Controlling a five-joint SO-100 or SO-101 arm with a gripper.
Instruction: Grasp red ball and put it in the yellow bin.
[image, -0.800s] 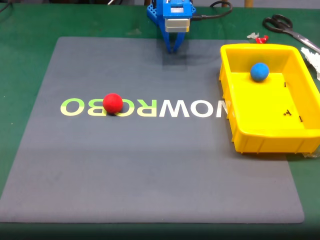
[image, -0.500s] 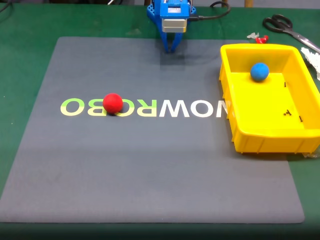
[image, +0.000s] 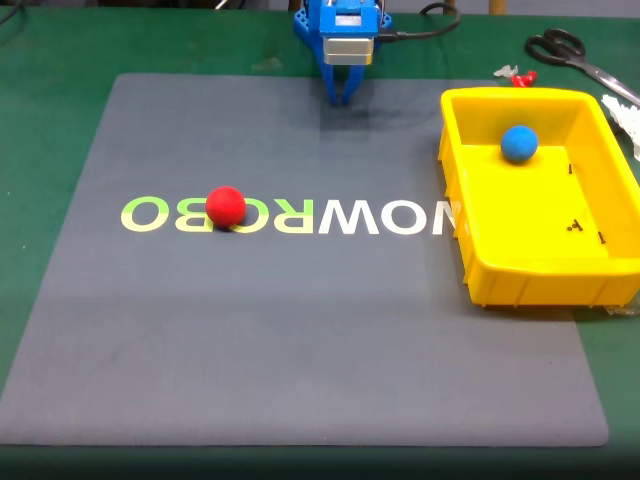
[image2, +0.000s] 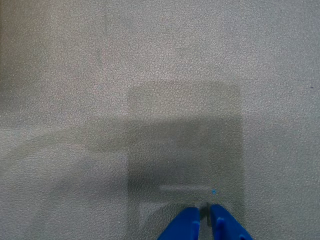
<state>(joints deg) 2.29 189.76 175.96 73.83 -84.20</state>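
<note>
- End effector (image: 342, 97): blue fingers pressed together, empty, at the grey mat's (image: 300, 340) far edge.
- Red ball (image: 225, 206): matte sphere, mid-mat toward its left edge, open room around.
- Yellow bin (image: 520, 275): thick-rimmed plastic tray, overhanging the mat's right edge.

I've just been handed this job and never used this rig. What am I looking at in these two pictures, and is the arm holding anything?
The blue machine at the top of the fixed view is a small robot arm; its gripper has two fingers, which look closed together and hold nothing. That view comes from a camera standing in front of the table, facing the arm. The other picture comes from a camera on the arm's wrist, looking down past the blue gripper tips at bare grey mat.

On the mat, the red ball lies on the printed lettering, left of centre. The yellow bin stands on the right with a blue ball already inside. Scissors lie beyond the bin, on the green table.
</note>
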